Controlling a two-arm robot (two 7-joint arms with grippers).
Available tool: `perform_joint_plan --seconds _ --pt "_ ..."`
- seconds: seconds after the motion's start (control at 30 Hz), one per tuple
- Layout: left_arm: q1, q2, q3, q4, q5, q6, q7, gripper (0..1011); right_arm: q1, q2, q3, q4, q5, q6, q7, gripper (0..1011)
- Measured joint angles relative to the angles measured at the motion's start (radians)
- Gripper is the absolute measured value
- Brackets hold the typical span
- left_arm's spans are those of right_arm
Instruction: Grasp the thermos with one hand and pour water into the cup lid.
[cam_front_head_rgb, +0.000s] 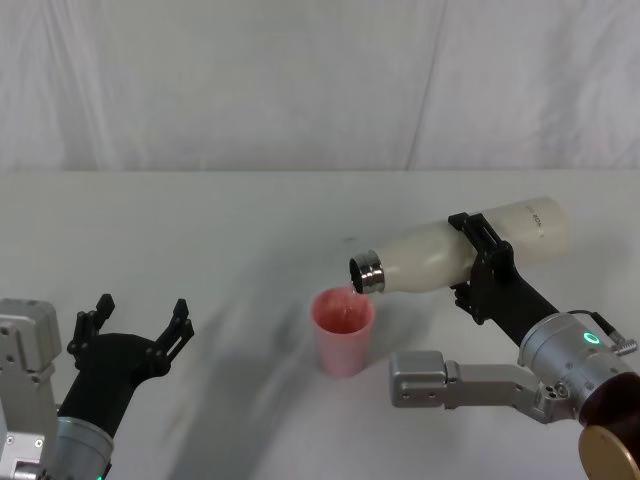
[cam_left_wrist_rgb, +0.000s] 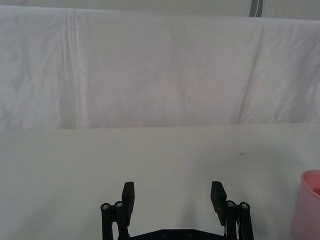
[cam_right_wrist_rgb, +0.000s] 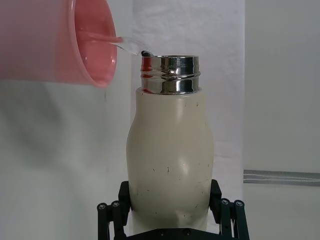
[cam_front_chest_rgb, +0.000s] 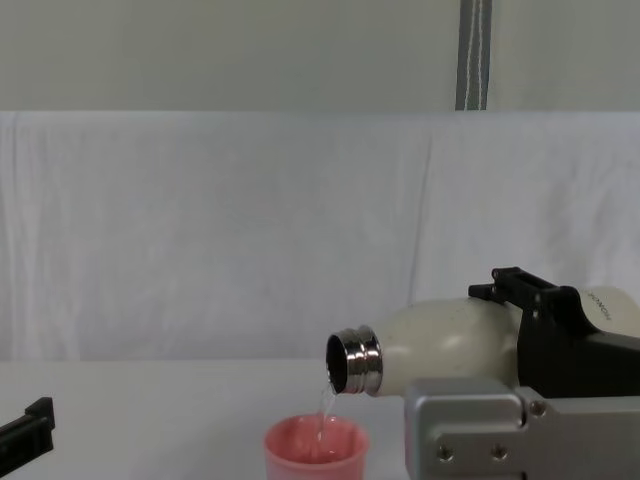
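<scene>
Pour's well underway: right hand (cam_front_head_rgb: 478, 262) is clamped around the thermos (cam_front_head_rgb: 455, 252), tipped nearly flat with water streaming into the cup lid (cam_front_head_rgb: 343, 330) on the counter (cam_front_head_rgb: 200, 240), left hand (cam_front_head_rgb: 130, 325) idling spread open, just needs finishing and uprighting.

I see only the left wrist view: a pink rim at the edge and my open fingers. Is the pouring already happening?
Observer: Yes. In the chest view a thin stream of water falls from the thermos into the cup lid.
Operator: Which arm holds the bottle?
Observer: The right gripper is clamped around the thermos body, which lies nearly flat with its steel neck above the cup lid's rim.
Operator: Is my left gripper close to the cup?
Observer: No. In the head view the left gripper sits open, well off to the cup lid's left, touching nothing.
</scene>
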Motion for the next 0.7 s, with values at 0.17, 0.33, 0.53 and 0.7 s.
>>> perform_joint_plan --seconds 0.17,0.33,0.53,0.7 --pt "0.0 0.0 0.0 0.0 0.0 0.0 0.0 1001 0.001 0.001 -0.003 0.0 -0.009 0.004 0.003 950" --pt "0.0 0.0 0.0 0.0 0.0 0.0 0.0 1001 0.001 0.003 -0.004 -0.003 -0.016 0.01 0.009 950" --pt "0.0 0.0 0.0 0.0 0.0 0.0 0.0 1001 0.001 0.004 -0.004 -0.005 -0.018 0.012 0.009 950" --pt "0.0 0.0 0.0 0.0 0.0 0.0 0.0 1001 0.0 0.004 -0.002 -0.005 -0.017 0.012 0.009 950"
